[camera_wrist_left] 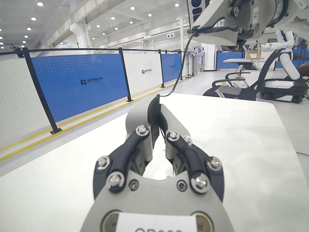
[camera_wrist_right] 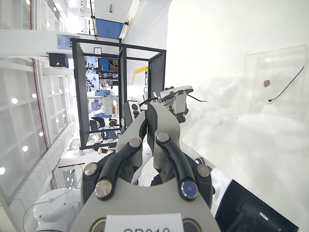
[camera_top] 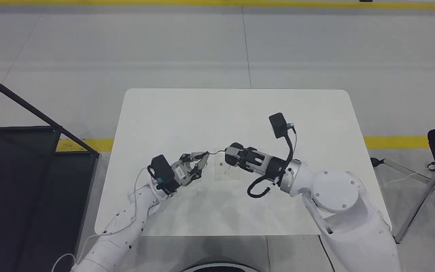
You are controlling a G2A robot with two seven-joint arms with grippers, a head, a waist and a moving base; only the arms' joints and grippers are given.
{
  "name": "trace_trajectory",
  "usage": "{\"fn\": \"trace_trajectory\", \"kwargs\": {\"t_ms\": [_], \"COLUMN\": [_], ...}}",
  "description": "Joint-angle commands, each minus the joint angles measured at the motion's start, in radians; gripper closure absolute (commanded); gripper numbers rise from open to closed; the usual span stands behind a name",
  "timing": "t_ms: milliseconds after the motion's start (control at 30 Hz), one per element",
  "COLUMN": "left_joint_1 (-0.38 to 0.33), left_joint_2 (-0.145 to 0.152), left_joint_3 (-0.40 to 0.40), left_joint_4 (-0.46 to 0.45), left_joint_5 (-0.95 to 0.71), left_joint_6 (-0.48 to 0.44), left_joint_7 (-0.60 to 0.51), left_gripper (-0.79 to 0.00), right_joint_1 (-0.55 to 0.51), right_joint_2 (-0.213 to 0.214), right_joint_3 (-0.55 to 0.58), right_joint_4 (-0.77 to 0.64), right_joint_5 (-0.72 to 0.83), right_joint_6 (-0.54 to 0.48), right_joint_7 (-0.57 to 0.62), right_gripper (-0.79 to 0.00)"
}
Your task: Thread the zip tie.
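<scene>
Spotter: Claws first. Left claw is pressed tight on one end of the zip tie, with the black strap nipped between its ribbed pads at the very tips.

Recorder: And the other end?

Spotter: The strap rises from the left claw in a slack curve to the right claw, whose tips are also drawn in narrow. In the left wrist view the strap meets those tips. It looks pinched there, though the contact is too small to be sure. In the right wrist view a short black tail pokes out past the left claw.

Recorder: Where over the bench?

Spotter: Both claws are lifted off the bench, tip to tip near its middle and a little toward the robot's side. There is a small gap between the tips, and the strap bridges it.

Recorder: Anything under them?

Spotter: A clear sheet lies flat on the bench, close to the spot below the claws. A second tie lies on it, black and gently bowed. A brown speck sits on the sheet near that tie, not touching it.
</scene>
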Motion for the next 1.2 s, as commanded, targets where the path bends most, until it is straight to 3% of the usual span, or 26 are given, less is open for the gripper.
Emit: {"fn": "trace_trajectory", "kwargs": {"t_ms": [0,300,600,1000,1167], "left_joint_1": [0.000,-0.002,-0.004,0.003,0.008], "left_joint_2": [-0.001,-0.006,-0.008,-0.005,-0.006], "left_joint_3": [0.004,0.018,0.018,-0.019,-0.021], "left_joint_4": [0.001,0.005,0.006,0.001,-0.004], "left_joint_5": [-0.015,-0.104,-0.139,-0.087,-0.035], "left_joint_6": [-0.021,-0.139,-0.167,-0.044,0.040], "left_joint_7": [0.004,-0.003,-0.021,0.019,0.044], "left_gripper": [0.000,0.000,0.000,0.000,0.000], "right_joint_1": [-0.005,-0.028,-0.043,-0.038,-0.015], "right_joint_2": [-0.001,-0.004,-0.003,0.003,0.008], "right_joint_3": [0.002,0.011,0.017,0.017,0.000], "right_joint_4": [0.001,-0.001,-0.004,-0.025,-0.033], "right_joint_5": [0.007,0.036,0.039,-0.019,-0.077], "right_joint_6": [-0.011,-0.057,-0.068,-0.007,0.073], "right_joint_7": [-0.008,-0.048,-0.054,-0.017,0.022], "right_gripper": [0.000,0.000,0.000,0.000,0.000]}}
